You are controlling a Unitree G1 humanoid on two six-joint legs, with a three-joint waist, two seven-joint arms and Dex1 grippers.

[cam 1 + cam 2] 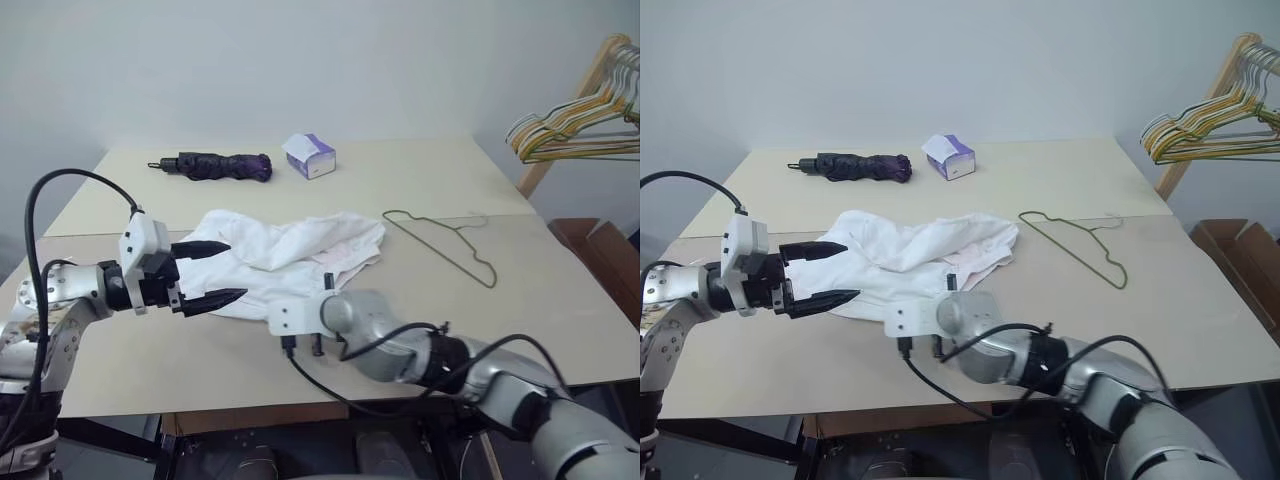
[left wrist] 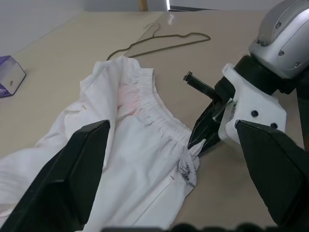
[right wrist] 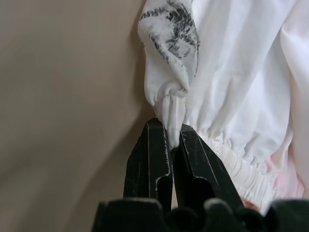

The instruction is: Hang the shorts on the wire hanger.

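My right gripper [image 3: 170,145] is pressed together on a gathered corner of the shorts [image 1: 280,255], beside the ruffled elastic waist. My left gripper [image 1: 215,272] hovers at the cloth's other side, its 2 tapered black fingers spread. The shorts lie crumpled, soft and white, on the smooth beige table [image 1: 420,180]. The thin triangular wire hanger [image 1: 445,245] lies flat just beside them.

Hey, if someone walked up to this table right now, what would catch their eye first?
Probably the crumpled white shorts in the middle of the table, with the right tool pinched shut on a fold at their elastic waist. The left tool hangs open over their other side. Beside the shorts lies the bare wire hanger, untouched.
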